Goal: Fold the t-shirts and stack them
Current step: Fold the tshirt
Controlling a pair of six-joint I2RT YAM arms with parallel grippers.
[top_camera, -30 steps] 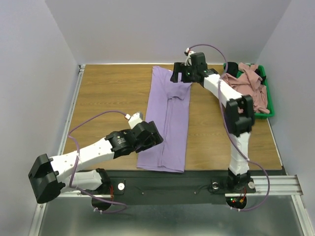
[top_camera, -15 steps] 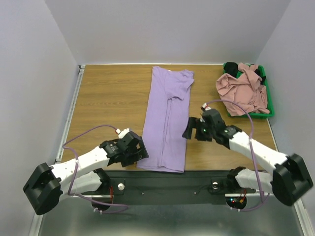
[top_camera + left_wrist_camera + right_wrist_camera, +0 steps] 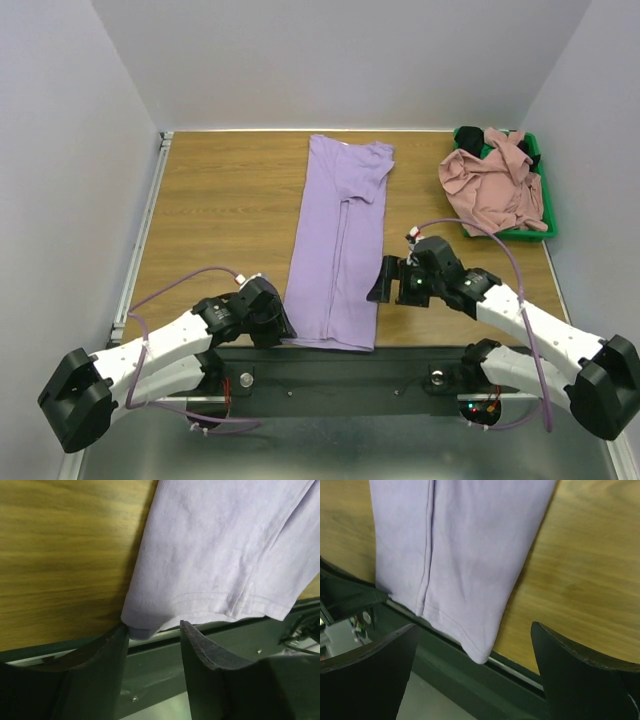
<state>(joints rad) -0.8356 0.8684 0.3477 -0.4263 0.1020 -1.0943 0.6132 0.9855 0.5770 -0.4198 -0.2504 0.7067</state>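
Observation:
The lavender t-shirt (image 3: 340, 235) lies folded into a long strip down the middle of the table, its hem hanging slightly over the near edge. My left gripper (image 3: 278, 326) is open at the hem's near-left corner (image 3: 137, 627); that corner touches the inner face of the left finger (image 3: 107, 665). My right gripper (image 3: 380, 285) is wide open just above the hem's near-right corner (image 3: 479, 652), with the cloth below the fingers but not held. The dusty pink t-shirt (image 3: 495, 185) and the black t-shirt (image 3: 470, 135) lie crumpled in the bin.
A green plastic bin (image 3: 548, 228) stands at the back right of the wooden table (image 3: 220, 200). A dark metal rail (image 3: 400, 375) runs along the near edge, below the hem. Grey walls close in the sides and back.
My right arm has swung from the shirt's far collar end back to the near-right hem corner. My left gripper has slid down and left to the near-left hem corner.

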